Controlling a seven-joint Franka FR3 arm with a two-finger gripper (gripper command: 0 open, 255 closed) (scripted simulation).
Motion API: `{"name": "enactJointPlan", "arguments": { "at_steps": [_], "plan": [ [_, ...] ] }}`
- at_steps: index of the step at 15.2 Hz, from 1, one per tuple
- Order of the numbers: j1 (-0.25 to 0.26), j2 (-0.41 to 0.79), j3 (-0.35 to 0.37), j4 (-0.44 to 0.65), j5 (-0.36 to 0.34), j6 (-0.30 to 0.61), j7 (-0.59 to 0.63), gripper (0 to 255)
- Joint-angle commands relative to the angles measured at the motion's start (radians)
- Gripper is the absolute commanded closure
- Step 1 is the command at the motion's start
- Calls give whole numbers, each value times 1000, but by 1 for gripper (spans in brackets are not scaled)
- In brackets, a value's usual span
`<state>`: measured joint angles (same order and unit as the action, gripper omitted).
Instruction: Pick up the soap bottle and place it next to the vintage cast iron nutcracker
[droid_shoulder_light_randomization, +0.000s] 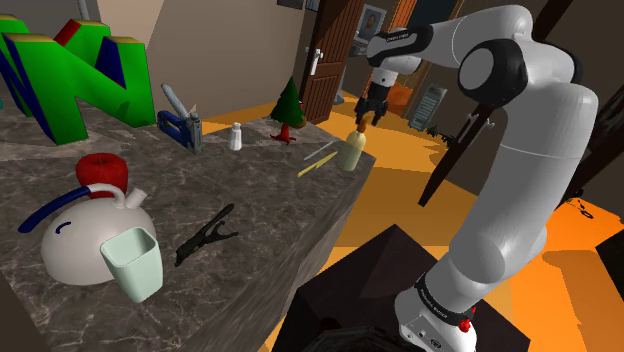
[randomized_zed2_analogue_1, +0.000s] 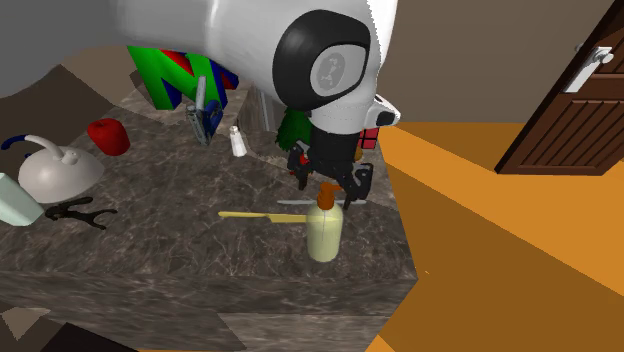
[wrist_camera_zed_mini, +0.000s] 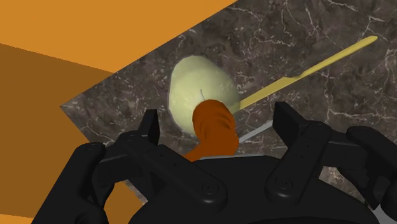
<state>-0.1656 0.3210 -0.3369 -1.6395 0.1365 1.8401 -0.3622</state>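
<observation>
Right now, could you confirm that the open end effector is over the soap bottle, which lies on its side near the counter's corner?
Not quite: the bottle stands upright, as the second exterior view shows; the open end effector is over it, near the counter's corner.

Item count, counter (droid_shoulder_light_randomization: 270, 200) contents:
- Soap bottle (droid_shoulder_light_randomization: 350, 150): one.
- Nutcracker (droid_shoulder_light_randomization: 205, 237): one.
- Staple gun (droid_shoulder_light_randomization: 183, 122): one.
- Small white shaker (droid_shoulder_light_randomization: 236, 136): one.
- Toy tree (droid_shoulder_light_randomization: 289, 108): one.
- Large letter N (droid_shoulder_light_randomization: 75, 75): one.
- White kettle (droid_shoulder_light_randomization: 85, 240): one.
- Pale green cup (droid_shoulder_light_randomization: 133, 262): one.
- Red lump (droid_shoulder_light_randomization: 102, 170): one.
- Thin sticks: two, namely one yellow stick (wrist_camera_zed_mini: 305, 71) and one pale stick (wrist_camera_zed_mini: 257, 131).
</observation>
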Motion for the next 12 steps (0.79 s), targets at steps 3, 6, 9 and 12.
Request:
{"name": "enactJointPlan", "arguments": {
  "at_steps": [3,6,9,12],
  "plan": [
    [1,7,2,-27,3,33,-2,0],
    [1,7,2,-27,3,33,-2,0],
    [1,7,2,-26,3,33,-2,0],
    [1,7,2,-26,3,33,-2,255]
  ]
}}
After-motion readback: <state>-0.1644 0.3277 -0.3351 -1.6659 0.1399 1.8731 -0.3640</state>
